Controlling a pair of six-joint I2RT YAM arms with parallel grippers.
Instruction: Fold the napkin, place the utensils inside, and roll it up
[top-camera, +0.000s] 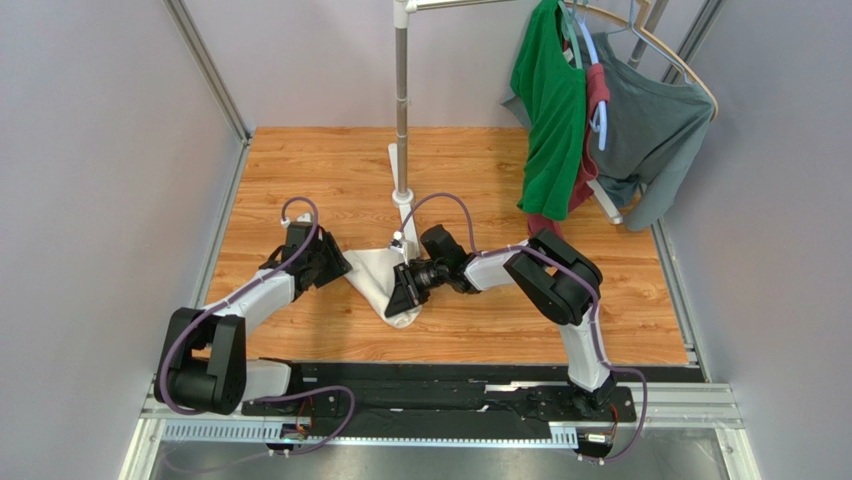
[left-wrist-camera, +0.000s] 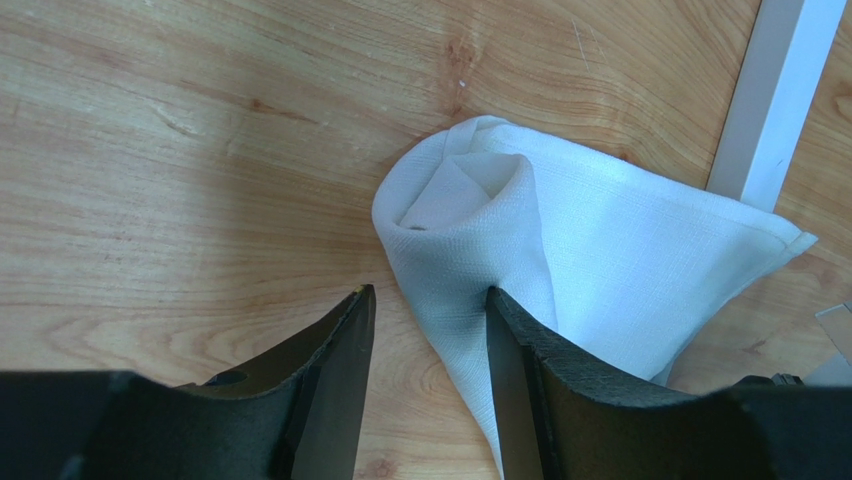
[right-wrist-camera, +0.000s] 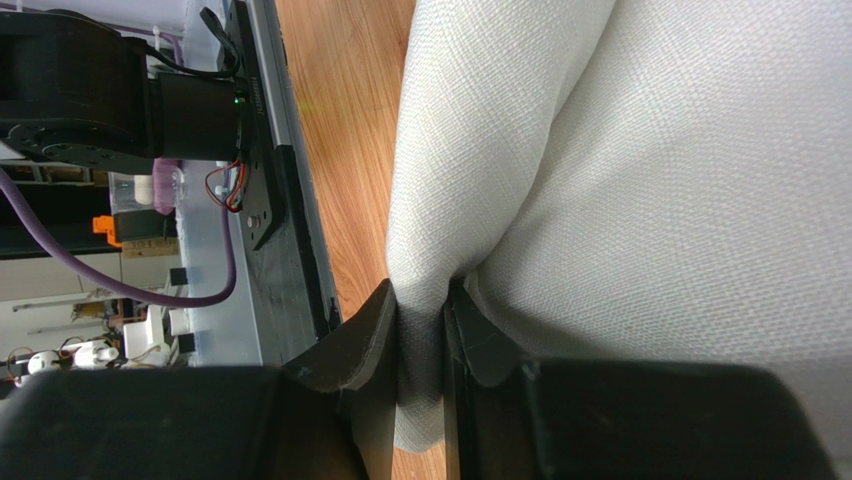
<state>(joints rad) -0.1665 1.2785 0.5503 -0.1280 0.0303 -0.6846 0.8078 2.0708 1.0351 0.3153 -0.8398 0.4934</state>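
Note:
The white napkin (top-camera: 382, 280) lies partly rolled into a cone in the middle of the wooden table. Its open end (left-wrist-camera: 470, 190) shows curled layers in the left wrist view. My left gripper (left-wrist-camera: 430, 305) stands open at the roll's left end. Its right finger (left-wrist-camera: 520, 350) rests against the cloth, and only the roll's edge lies between the jaws. My right gripper (right-wrist-camera: 420, 305) is shut on a fold of the napkin (right-wrist-camera: 620, 170) at the roll's near right end (top-camera: 405, 290). The utensils are hidden in every view.
A white pole stand (top-camera: 402, 130) rises just behind the napkin, and its base bar (left-wrist-camera: 775, 90) lies close to the cloth. A green shirt (top-camera: 550, 110) and a grey shirt (top-camera: 655, 125) hang at the back right. The black base rail (right-wrist-camera: 275, 200) runs along the near edge.

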